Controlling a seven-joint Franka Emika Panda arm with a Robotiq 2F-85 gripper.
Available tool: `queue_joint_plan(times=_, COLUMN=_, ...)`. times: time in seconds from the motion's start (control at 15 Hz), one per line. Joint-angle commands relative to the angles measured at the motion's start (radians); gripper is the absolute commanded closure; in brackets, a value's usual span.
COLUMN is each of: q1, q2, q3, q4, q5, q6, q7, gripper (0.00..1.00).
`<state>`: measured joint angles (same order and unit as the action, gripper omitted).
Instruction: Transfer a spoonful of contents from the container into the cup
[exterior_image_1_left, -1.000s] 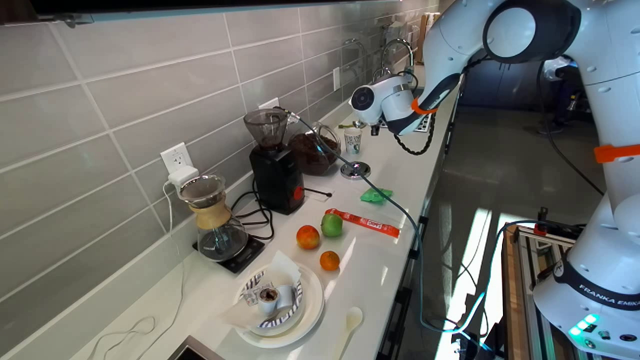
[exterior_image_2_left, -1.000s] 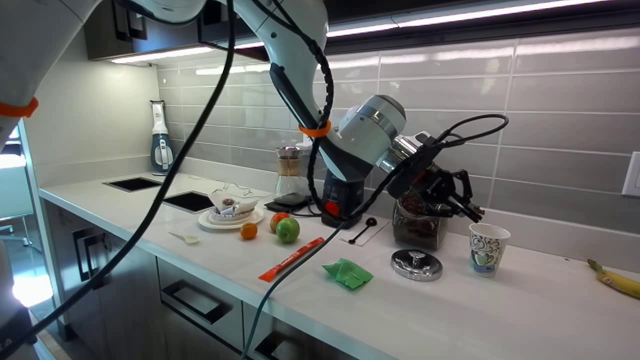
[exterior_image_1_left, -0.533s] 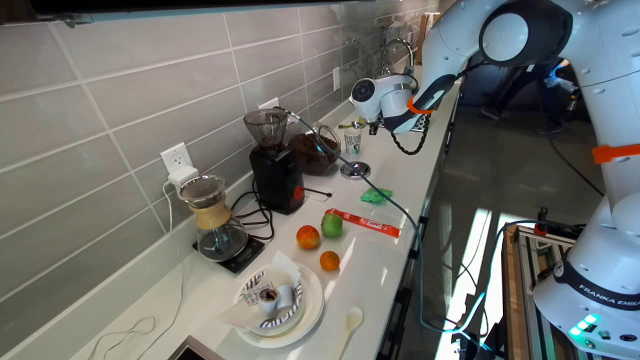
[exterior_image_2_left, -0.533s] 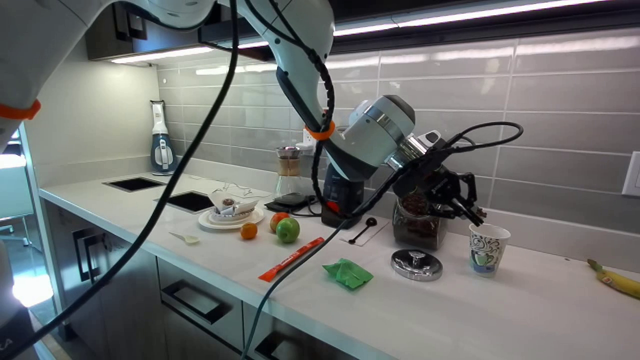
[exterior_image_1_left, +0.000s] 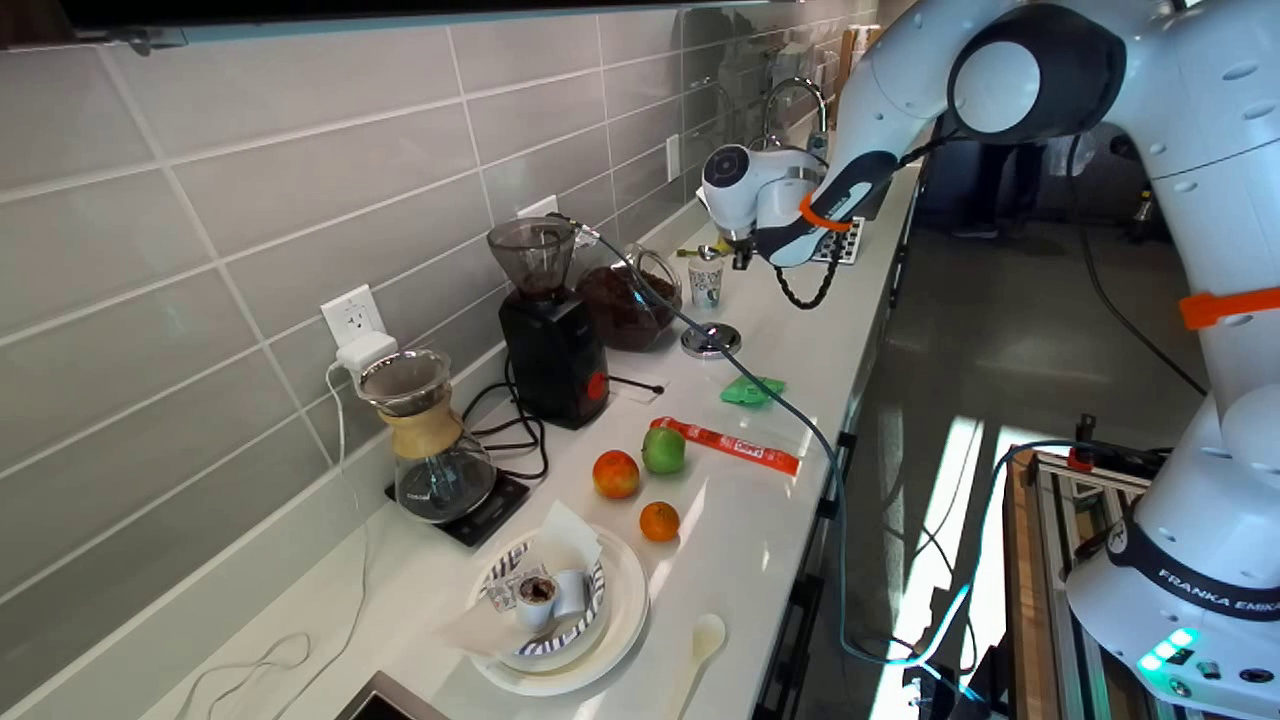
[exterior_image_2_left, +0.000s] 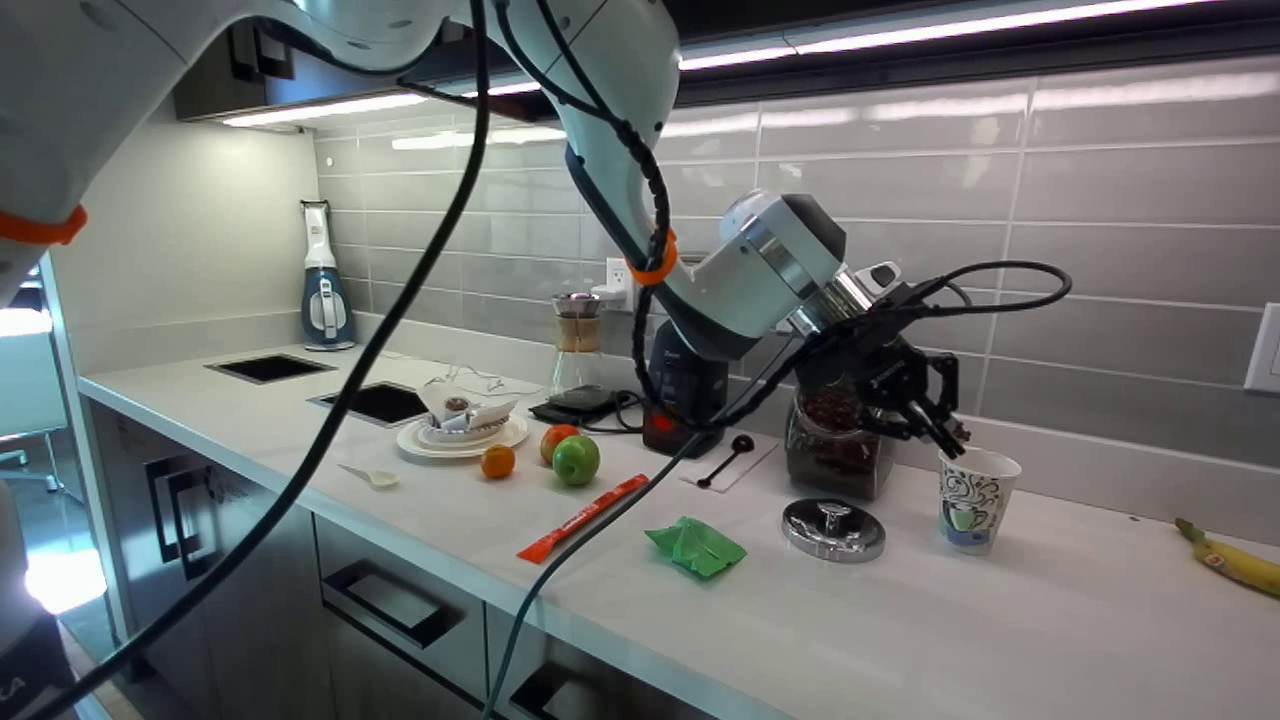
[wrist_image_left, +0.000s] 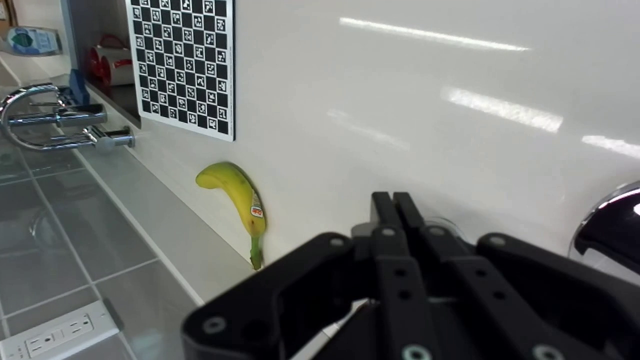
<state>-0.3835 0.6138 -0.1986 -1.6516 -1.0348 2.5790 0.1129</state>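
Observation:
The container (exterior_image_1_left: 628, 312) is a glass jar of dark brown stuff against the wall, open; it also shows in an exterior view (exterior_image_2_left: 838, 460). The cup (exterior_image_2_left: 972, 510) is a pale patterned paper cup standing upright beside it, also seen in an exterior view (exterior_image_1_left: 706, 284). My gripper (exterior_image_2_left: 948, 442) is just above the cup's near rim. It is shut on a metal spoon (exterior_image_1_left: 708, 253), whose bowl shows right over the cup. Brown bits show at the fingertips. In the wrist view, my gripper (wrist_image_left: 391, 196) has nearly touching fingers that hide most of the spoon and cup.
A shiny lid (exterior_image_2_left: 833, 530) lies in front of the jar. A green packet (exterior_image_2_left: 697, 547), red packet (exterior_image_2_left: 582, 518) and black scoop (exterior_image_2_left: 725, 463) lie nearby. A dark grinder (exterior_image_1_left: 553, 355) stands next to the jar. A banana (wrist_image_left: 240, 200) lies beyond the cup.
The arm has tilted and shifted slightly. The gripper and spoon have come a little lower and closer over the cup. The cup and jar have not moved.

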Motion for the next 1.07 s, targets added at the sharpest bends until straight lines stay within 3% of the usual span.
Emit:
queue_joint_plan(times=0.0, q1=-0.016, q2=0.034, q3=-0.002, q4=0.042, q5=0.117, q6=0.038, q7=-0.105, gripper=0.99)
queue_joint_plan(times=1.0, q1=-0.043, q2=0.078, q3=0.000, q4=0.124, q5=0.558, q6=0.030, q7=-0.454, gripper=0.99)
